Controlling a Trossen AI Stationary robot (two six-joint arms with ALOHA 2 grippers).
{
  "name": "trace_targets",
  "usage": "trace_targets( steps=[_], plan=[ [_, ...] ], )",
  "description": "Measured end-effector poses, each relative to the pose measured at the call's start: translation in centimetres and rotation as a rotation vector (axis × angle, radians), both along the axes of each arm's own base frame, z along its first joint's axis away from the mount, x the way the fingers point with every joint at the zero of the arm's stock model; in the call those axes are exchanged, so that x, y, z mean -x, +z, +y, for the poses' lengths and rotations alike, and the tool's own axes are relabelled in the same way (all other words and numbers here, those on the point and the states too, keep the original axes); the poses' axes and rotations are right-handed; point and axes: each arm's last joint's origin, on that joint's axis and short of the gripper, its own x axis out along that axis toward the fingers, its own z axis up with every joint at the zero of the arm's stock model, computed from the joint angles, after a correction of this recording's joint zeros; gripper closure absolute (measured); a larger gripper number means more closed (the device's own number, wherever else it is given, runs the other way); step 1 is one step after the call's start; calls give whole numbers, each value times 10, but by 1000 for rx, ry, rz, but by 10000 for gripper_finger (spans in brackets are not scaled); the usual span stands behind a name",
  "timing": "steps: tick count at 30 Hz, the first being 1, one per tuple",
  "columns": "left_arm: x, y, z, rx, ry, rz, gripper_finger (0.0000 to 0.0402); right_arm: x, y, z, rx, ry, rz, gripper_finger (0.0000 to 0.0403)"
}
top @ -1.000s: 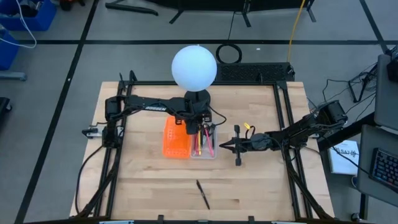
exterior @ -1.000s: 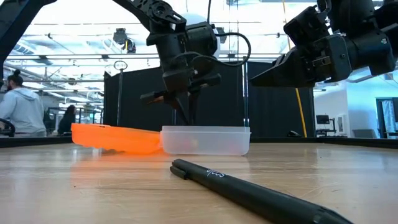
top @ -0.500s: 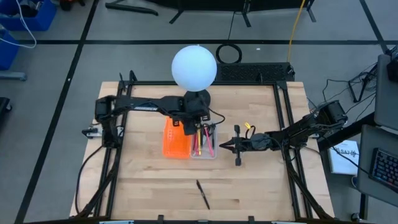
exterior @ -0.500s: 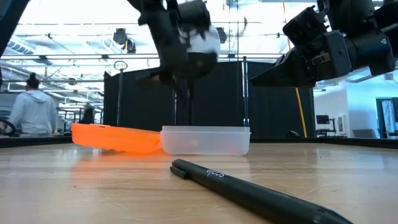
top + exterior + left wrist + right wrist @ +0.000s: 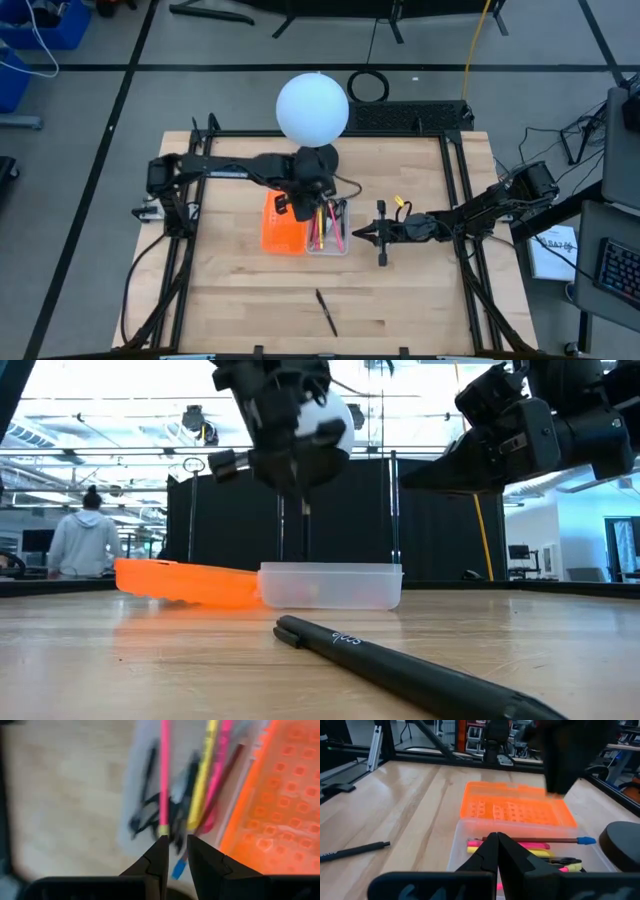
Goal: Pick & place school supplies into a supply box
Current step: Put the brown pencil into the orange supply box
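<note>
The clear supply box [image 5: 328, 232] [image 5: 330, 586] sits mid-table. Pink and yellow pens, a dark pencil with a blue end [image 5: 585, 840] and black scissors [image 5: 150, 815] lie flat in it. One black pen [image 5: 327, 312] [image 5: 400, 665] lies on the wood near the table's near edge. My left gripper [image 5: 300, 203] [image 5: 176, 840] hangs above the box, pointing down, its fingers a narrow gap apart with nothing between them. My right gripper [image 5: 357, 235] [image 5: 497, 836] is shut and hovers just right of the box, pointing at it.
An orange perforated tray [image 5: 282, 225] [image 5: 180, 581] lies against the box's left side. A white globe lamp [image 5: 312, 108] stands over the table's far middle. Black frame rails run along the table's left and right edges. A person [image 5: 85, 542] stands in the room beyond.
My left gripper has risen from just above the supply box to well clear of it and has drifted a little toward the table's near edge. The right arm, the box and the black pen have kept still.
</note>
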Motion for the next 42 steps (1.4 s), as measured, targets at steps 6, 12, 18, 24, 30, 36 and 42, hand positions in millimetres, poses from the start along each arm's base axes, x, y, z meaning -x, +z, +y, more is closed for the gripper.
trace_targets(
  steps=[6,12,18,24,30,36,42],
  plan=[
    [-14,-34,-4,-75,9,95,325,0,1,0,14,3,-7,403],
    [-18,-52,-4,-108,-71,154,299,0,0,0,24,5,-3,403],
    [-21,-56,-11,-123,-122,155,229,0,0,0,41,8,0,403],
    [-23,-59,-9,-145,-155,142,199,0,0,0,41,8,0,403],
    [-22,-59,-1,-155,-154,142,226,0,0,0,42,9,1,403],
    [-25,-71,3,-150,-151,174,259,0,0,0,42,8,1,403],
    [-30,-89,6,-203,-139,213,270,0,0,0,44,9,6,403]
  ],
)
